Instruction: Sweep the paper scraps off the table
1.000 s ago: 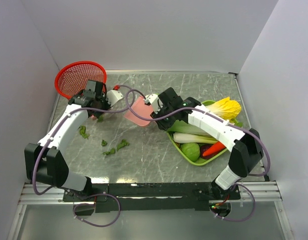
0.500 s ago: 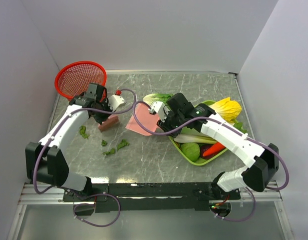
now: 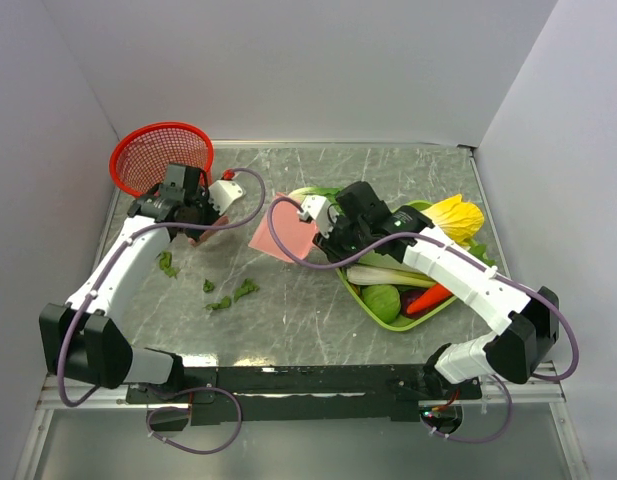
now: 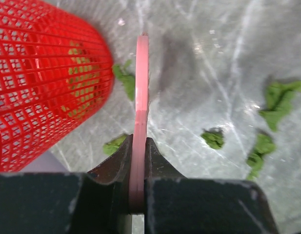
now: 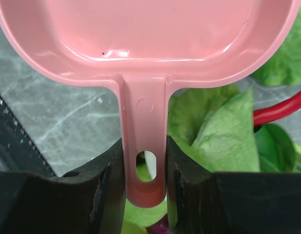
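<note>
Several dark green paper scraps lie on the grey-green marble table (image 3: 408, 170), left of centre: one (image 3: 167, 264) near the left arm and a group (image 3: 233, 295) further front. The left wrist view shows scraps (image 4: 213, 138) on the table too. My left gripper (image 3: 193, 220) (image 4: 139, 144) is by the red basket, shut on a thin pink tool (image 4: 141, 97) seen edge-on. My right gripper (image 3: 326, 225) (image 5: 144, 146) is shut on the handle of the pink dustpan (image 3: 283, 238) (image 5: 140, 29), which sits mid-table, right of the scraps.
A red mesh basket (image 3: 153, 158) (image 4: 43, 83) lies at the far left corner. A lime green tray (image 3: 353, 285) of toy vegetables sits at right, with a yellow cabbage (image 3: 456, 215). A pale green cabbage (image 3: 313, 192) lies behind the dustpan. White walls surround the table.
My left gripper has stayed by the basket with the pink tool. The right arm swung its elbow out to the right; the dustpan stays near mid-table.
</note>
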